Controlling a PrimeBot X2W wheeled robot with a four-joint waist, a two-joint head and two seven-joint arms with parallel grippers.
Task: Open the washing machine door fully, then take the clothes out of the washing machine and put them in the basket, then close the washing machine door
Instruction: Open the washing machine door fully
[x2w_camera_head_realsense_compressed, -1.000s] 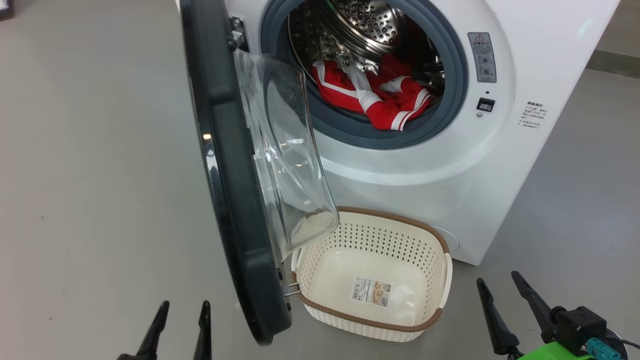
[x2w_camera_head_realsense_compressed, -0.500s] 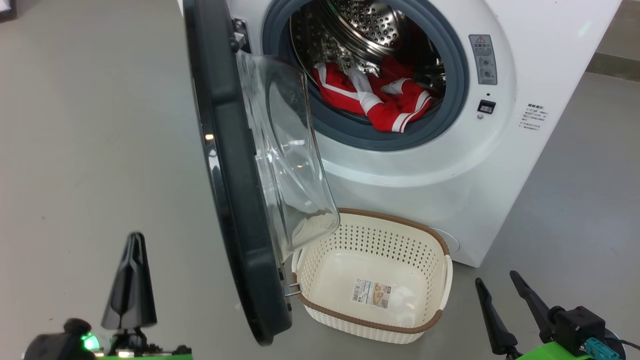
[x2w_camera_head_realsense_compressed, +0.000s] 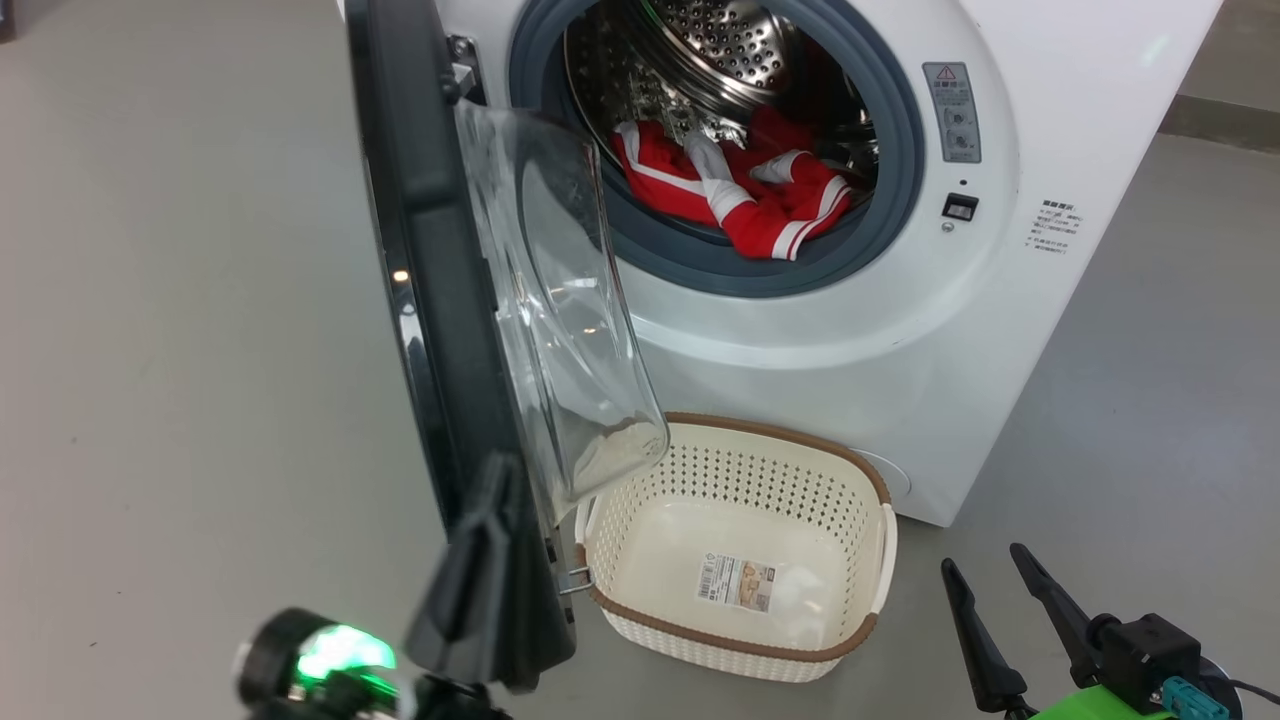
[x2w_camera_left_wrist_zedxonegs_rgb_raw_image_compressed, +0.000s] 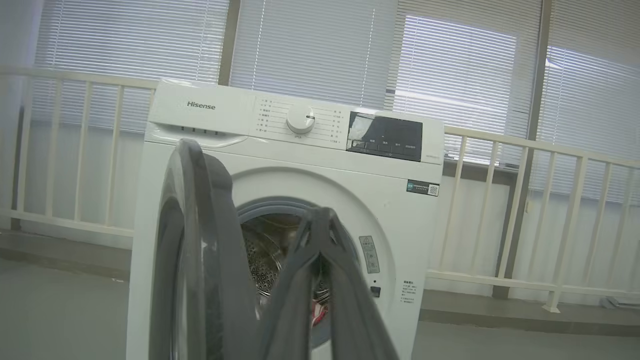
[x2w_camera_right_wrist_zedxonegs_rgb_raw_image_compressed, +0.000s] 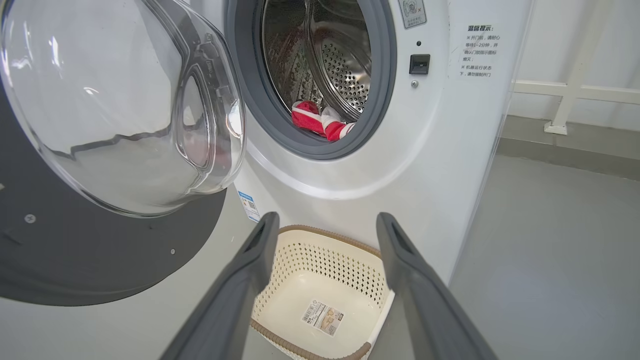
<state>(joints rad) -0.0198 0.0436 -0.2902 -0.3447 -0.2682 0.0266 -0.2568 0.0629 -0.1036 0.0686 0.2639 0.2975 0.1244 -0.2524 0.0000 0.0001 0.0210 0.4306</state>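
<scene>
1. Left tool (x2w_camera_head_realsense_compressed: 495, 475): closed, the two dark fingers pressed together and holding nothing. One second ago it sat at the lower left of the head view with its fingers apart. Half a second ago the fingers had already met, well left of the door. It now overlaps the lower black rim of the washing machine door (x2w_camera_head_realsense_compressed: 430, 250) in the head view; whether it touches the rim cannot be told. In the left wrist view the closed left tool (x2w_camera_left_wrist_zedxonegs_rgb_raw_image_compressed: 315, 216) points at the drum opening, with the door's (x2w_camera_left_wrist_zedxonegs_rgb_raw_image_compressed: 200, 225) edge just to its left.

2. Right tool (x2w_camera_head_realsense_compressed: 982, 560): open and empty, at the lower right above the floor (x2w_camera_head_realsense_compressed: 180, 300), unchanged. In the right wrist view the right tool's (x2w_camera_right_wrist_zedxonegs_rgb_raw_image_compressed: 327, 220) fingers stand wide apart above the basket (x2w_camera_right_wrist_zedxonegs_rgb_raw_image_compressed: 320, 232).

3. Washing machine door: partly open, seen nearly edge-on, in the same position relative to the washing machine (x2w_camera_head_realsense_compressed: 900, 330) as before. The whole head view has shifted slightly; this is camera motion.

4. Clothes (x2w_camera_head_realsense_compressed: 760, 200): unchanged, lying at the bottom of the drum (x2w_camera_head_realsense_compressed: 720, 50), with a red-and-white piece draped onto the grey gasket (x2w_camera_head_realsense_compressed: 890, 200).

5. Basket (x2w_camera_head_realsense_compressed: 780, 430): empty and upright on the floor, just beside the machine front, below the door glass.
</scene>
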